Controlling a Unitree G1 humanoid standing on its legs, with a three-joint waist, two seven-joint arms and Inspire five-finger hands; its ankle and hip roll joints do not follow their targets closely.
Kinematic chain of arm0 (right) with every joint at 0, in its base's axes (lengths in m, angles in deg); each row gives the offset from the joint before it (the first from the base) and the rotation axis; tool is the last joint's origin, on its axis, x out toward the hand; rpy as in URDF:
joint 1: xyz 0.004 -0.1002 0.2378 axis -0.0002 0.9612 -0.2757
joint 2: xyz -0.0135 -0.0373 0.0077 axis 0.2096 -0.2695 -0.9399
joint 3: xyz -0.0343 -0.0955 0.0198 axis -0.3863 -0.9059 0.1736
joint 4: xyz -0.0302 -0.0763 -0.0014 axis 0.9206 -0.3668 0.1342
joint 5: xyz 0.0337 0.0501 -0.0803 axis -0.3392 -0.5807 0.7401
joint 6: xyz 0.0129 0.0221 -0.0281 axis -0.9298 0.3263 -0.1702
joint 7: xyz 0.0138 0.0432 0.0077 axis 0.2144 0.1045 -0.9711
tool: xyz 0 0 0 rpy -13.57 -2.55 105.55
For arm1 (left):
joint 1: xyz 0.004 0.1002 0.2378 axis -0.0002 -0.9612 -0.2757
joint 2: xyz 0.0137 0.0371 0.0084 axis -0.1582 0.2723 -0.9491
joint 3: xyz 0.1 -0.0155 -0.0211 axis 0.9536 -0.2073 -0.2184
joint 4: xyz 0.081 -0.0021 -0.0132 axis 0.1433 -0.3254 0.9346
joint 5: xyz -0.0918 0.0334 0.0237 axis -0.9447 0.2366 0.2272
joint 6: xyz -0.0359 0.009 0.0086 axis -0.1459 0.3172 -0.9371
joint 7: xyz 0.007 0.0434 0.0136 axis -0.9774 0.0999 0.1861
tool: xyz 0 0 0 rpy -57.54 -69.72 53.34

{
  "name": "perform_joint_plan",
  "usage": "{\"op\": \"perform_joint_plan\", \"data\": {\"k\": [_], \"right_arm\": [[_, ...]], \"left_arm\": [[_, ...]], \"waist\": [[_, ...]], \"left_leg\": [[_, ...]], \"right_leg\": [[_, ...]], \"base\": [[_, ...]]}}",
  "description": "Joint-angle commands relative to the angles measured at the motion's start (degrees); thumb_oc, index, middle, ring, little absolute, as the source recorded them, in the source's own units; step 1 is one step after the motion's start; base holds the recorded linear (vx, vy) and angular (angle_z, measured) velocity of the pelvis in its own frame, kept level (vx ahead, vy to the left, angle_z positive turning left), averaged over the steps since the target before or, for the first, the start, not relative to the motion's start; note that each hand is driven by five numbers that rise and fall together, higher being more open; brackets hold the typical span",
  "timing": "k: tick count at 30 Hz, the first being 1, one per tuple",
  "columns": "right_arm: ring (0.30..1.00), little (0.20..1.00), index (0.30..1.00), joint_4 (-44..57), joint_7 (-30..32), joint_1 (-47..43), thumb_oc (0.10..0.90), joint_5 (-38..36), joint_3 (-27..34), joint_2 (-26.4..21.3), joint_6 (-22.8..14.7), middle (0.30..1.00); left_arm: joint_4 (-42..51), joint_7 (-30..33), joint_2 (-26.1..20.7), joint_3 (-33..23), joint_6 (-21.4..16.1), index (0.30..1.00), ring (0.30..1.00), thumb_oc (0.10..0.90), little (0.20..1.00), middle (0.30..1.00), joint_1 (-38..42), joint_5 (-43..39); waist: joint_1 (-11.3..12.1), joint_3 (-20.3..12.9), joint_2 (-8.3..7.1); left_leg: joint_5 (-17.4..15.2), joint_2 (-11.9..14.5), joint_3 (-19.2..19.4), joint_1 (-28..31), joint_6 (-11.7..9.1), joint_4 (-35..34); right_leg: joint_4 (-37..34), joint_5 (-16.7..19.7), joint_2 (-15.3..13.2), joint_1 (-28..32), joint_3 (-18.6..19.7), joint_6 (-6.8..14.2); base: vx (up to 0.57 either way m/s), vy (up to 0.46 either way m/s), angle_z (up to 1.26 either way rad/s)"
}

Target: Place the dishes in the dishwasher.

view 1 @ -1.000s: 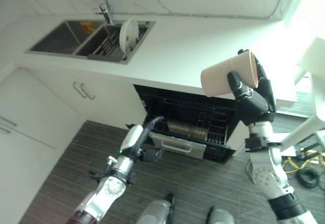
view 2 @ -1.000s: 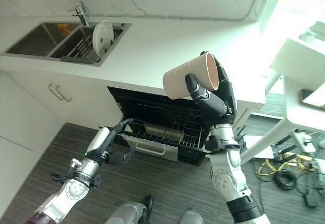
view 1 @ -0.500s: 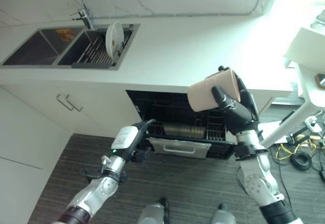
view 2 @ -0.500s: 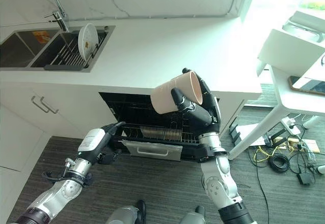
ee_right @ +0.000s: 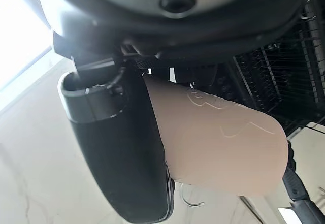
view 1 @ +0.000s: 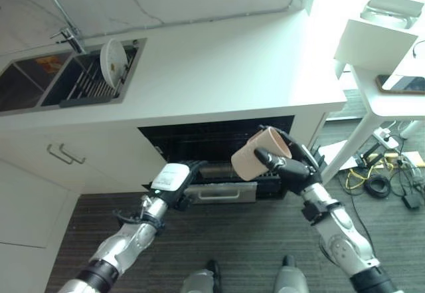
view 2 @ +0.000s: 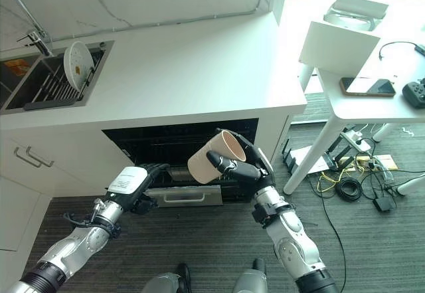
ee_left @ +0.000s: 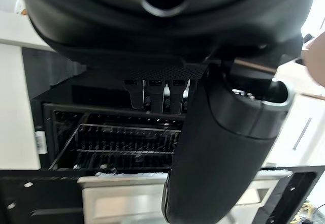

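The right hand [view 1: 292,168] has the beige cup [view 1: 255,159] wrapped up, thumb across the wall and fingers round the far side, and it's carrying it tipped well over, mouth angled up and toward the counter, base pointing out to the robot's left. That tilt makes sense if the cup is headed for a rack mouth-down, though it isn't there yet: it hangs in the air right in front of the open dishwasher [view 2: 179,140], level with the dark cavity under the white countertop [view 2: 186,74]. Over on the other side, the left hand [view 1: 174,185] is down at the lower rack [ee_left: 122,142], which sits inside the dishwasher, behind the door; from the head views it reaches toward the rack's front edge, likely steadying it so the cup has somewhere to land, but whether those fingers are hooked on it or just resting there, can't tell. Back on the counter, a white plate [view 1: 113,60] stands on edge in the drying rack [view 1: 89,84] inside the sink [view 1: 33,87], well away from the action, so more loading looks to be waiting after this cup goes in
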Motion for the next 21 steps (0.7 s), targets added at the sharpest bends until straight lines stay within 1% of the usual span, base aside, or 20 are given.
{"op": "perform_joint_plan", "data": {"k": [1,2,4,7,10,12,13,14,15,16,18,21], "right_arm": [[0.3,0.3,0.3,5.4,-5.8,-3.3,0.4,1.2,0.9,0.0,-3.9,0.3],[0.3,0.3,0.3,5.4,-6.0,-3.4,0.4,1.2,0.8,-0.2,-3.9,0.3],[0.3,0.3,0.3,5.6,-7.3,-4.6,0.4,1.1,0.2,-1.1,-2.1,0.3],[0.3,0.3,0.3,6.5,-7.4,-7.1,0.4,1.1,-1.1,-2.5,-0.1,0.3],[0.3,0.3,0.3,6.3,-7.6,-8.8,0.4,1.2,-1.6,-3.0,1.0,0.3],[0.3,0.3,0.3,6.4,-7.8,-9.6,0.4,1.1,-2.2,-3.0,1.0,0.3],[0.3,0.3,0.3,6.5,-8.7,-10.2,0.4,1.1,-2.4,-2.7,1.2,0.3],[0.3,0.3,0.3,7.0,-8.7,-10.9,0.4,1.3,-2.5,-2.6,1.9,0.3],[0.3,0.3,0.3,7.2,-8.5,-11.0,0.4,1.3,-2.5,-2.6,2.0,0.3],[0.3,0.3,0.3,7.6,-8.2,-11.5,0.4,1.3,-2.5,-2.5,2.7,0.3],[0.3,0.3,0.3,8.0,-7.9,-12.1,0.4,1.4,-2.6,-2.6,3.2,0.3],[0.3,0.3,0.3,8.6,-7.5,-12.8,0.4,1.5,-2.7,-2.7,3.9,0.3]], "left_arm": [[2.2,4.5,-2.7,-2.1,1.7,0.9,0.9,0.8,0.9,0.9,4.1,-0.7],[2.1,4.8,-2.7,-2.0,2.4,0.9,0.9,0.8,0.9,0.9,4.4,-0.7],[0.6,4.4,-2.4,-1.6,4.0,0.9,0.9,0.8,0.9,0.9,5.4,-0.9],[-3.7,5.3,-1.9,-0.4,6.4,0.9,0.9,0.8,0.9,0.9,8.5,-1.8],[-6.5,5.2,-2.0,-0.2,7.2,0.9,0.9,0.8,0.9,0.9,10.2,-2.9],[-8.0,3.5,-1.7,-0.1,7.3,0.9,0.9,0.8,0.9,0.9,10.9,-4.4],[-9.2,1.4,-1.0,0.1,7.5,0.9,0.9,0.8,0.9,0.9,11.3,-5.1],[-11.6,-3.1,0.2,0.5,8.1,0.9,0.9,0.8,0.9,0.9,11.5,-6.1],[-11.9,-3.5,0.3,0.5,8.1,0.9,0.9,0.8,0.9,0.9,11.5,-6.1],[-13.0,-6.0,0.9,0.8,7.5,0.9,0.9,0.8,0.9,0.9,11.5,-5.8],[-13.6,-9.1,1.6,1.4,6.6,0.9,0.9,0.8,0.9,0.9,11.8,-7.8],[-14.2,-14.6,2.6,2.2,6.7,0.9,0.9,0.8,0.9,0.9,12.1,-10.6]], "waist": [[0.0,-2.3,-0.02],[-0.1,-2.1,-0.02],[-0.7,-1.0,0.18],[-1.8,0.9,0.4],[-2.4,2.1,0.4],[-2.7,2.9,0.45],[-2.9,3.4,0.55],[-3.3,3.7,0.7],[-3.3,3.8,0.7],[-3.5,4.0,0.69],[-3.7,4.2,0.7],[-3.9,4.5,1.0]], "left_leg": [[-6.4,1.1,-6.9,-1.4,-0.3,0.5],[-6.3,1.0,-6.9,-1.6,-0.3,0.5],[-6.2,0.6,-7.0,-2.6,-0.2,0.5],[-5.8,0.5,-6.6,-4.1,-0.3,0.5],[-5.5,0.5,-6.2,-4.9,-0.3,0.5],[-5.3,0.6,-5.9,-5.4,-0.3,0.5],[-5.1,0.7,-5.7,-5.6,-0.4,0.5],[-5.0,0.9,-5.1,-5.7,-0.5,0.5],[-4.9,1.0,-5.1,-5.7,-0.5,0.5],[-4.8,1.1,-5.0,-5.7,-0.5,0.5],[-4.8,1.2,-4.8,-5.8,-0.6,0.5],[-4.8,1.3,-4.5,-5.8,-0.7,0.5]], "right_leg": [[2.0,-6.0,-0.7,-1.1,-1.3,0.5],[2.0,-5.9,-0.8,-1.5,-1.2,0.6],[2.0,-5.4,-0.8,-2.8,-0.4,0.8],[2.0,-4.7,-1.0,-4.7,0.5,1.0],[2.0,-4.3,-1.0,-5.7,0.8,1.0],[2.0,-4.1,-0.9,-6.3,1.0,1.0],[2.0,-4.0,-1.0,-6.6,1.1,1.0],[2.0,-3.9,-1.1,-6.8,1.0,1.1],[2.0,-3.8,-1.1,-6.8,1.0,1.1],[2.0,-3.7,-1.0,-6.9,1.0,1.1],[2.0,-3.7,-1.1,-6.9,0.9,1.1],[2.0,-3.6,-1.3,-7.1,0.9,1.2]], "base": [[-0.01,0.089,-0.21],[-0.02,0.107,-0.33],[-0.04,0.113,-0.3],[-0.11,0.095,-0.21],[-0.08,0.037,-0.09],[-0.08,0.041,-0.1],[-0.06,0.059,-0.19],[-0.04,0.048,-0.22],[-0.01,0.033,-0.16],[0.0,0.009,-0.04],[0.0,0.0,0.0],[0.0,0.011,0.0]]}}
